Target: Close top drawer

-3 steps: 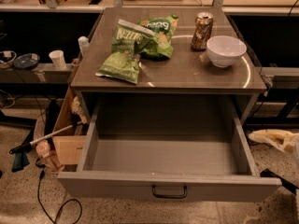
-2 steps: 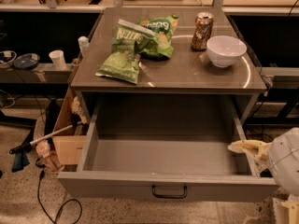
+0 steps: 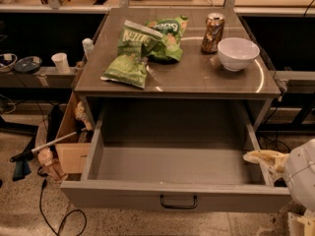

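Observation:
The top drawer (image 3: 172,195) is a wide, deep grey metal drawer pulled far out of the cabinet, with nothing inside it. Its small black handle (image 3: 178,202) sits at the middle of the front panel. My gripper (image 3: 262,158) comes in from the lower right as a pale cream tip. It hangs over the drawer's right side wall near the front corner. The white rounded arm link (image 3: 301,175) sits behind it at the frame's right edge. The lower drawers are hidden below the open one.
On the cabinet top (image 3: 221,80) lie green chip bags (image 3: 142,48), a can (image 3: 212,32) and a white bowl (image 3: 237,53). A cardboard box (image 3: 69,146), cables and a long-handled tool (image 3: 44,146) lie on the floor at left. Dark benches stand behind.
My arm has entered from the lower right and moved slightly left, bringing the gripper to the drawer's right wall. The drawer has not moved.

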`<state>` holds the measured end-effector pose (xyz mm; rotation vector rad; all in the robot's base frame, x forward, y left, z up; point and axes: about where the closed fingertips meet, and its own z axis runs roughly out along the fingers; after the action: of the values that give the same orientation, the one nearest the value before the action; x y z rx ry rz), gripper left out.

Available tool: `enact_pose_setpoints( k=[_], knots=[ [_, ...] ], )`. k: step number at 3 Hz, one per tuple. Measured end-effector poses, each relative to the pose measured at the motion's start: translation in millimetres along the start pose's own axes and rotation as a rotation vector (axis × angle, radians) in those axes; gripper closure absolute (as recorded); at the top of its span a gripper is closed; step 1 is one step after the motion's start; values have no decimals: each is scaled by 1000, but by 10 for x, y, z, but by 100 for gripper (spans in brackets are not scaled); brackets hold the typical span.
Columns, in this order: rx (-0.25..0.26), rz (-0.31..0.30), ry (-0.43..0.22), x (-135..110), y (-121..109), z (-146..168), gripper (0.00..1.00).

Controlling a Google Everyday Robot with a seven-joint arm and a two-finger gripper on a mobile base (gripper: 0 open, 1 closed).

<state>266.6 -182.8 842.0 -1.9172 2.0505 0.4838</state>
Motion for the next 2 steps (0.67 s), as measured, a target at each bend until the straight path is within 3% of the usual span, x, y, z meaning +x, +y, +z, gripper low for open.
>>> enact_pose_setpoints(
  k=[2],
  knots=[
    [80,66,-5,130,199,272,0]
  ],
)
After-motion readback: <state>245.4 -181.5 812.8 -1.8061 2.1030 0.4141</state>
